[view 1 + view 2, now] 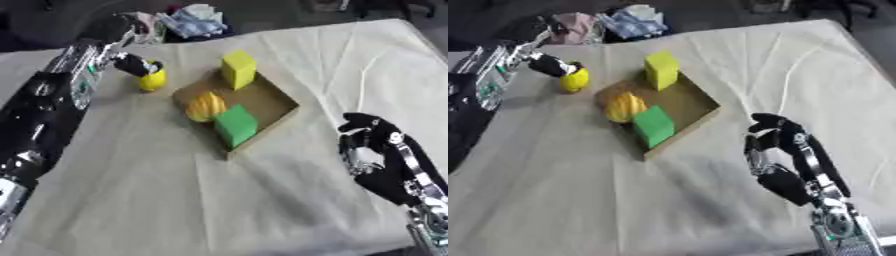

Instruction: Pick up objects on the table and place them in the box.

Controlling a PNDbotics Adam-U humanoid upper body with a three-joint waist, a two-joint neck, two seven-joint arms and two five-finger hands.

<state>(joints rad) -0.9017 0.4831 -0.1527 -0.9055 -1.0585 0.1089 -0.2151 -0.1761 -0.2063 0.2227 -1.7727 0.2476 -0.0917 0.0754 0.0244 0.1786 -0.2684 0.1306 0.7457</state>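
The left hand [131, 64] had its fingers open close to a small yellow fruit [154, 80] on the cloth-covered table [175, 200], just beside the box's [278, 102] far left edge. The shallow cardboard box held a yellow block [238, 69] at its far end, a green block [235, 125] at its near end and a croissant between them. The right hand [776, 142] hung near the lower right with its fingers curled, holding nothing.

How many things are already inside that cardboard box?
3. A yellow block stands at the far end of the box, a green block at the near end, and a yellow-orange rounded thing lies between them on the left side. Nothing seems hidden.
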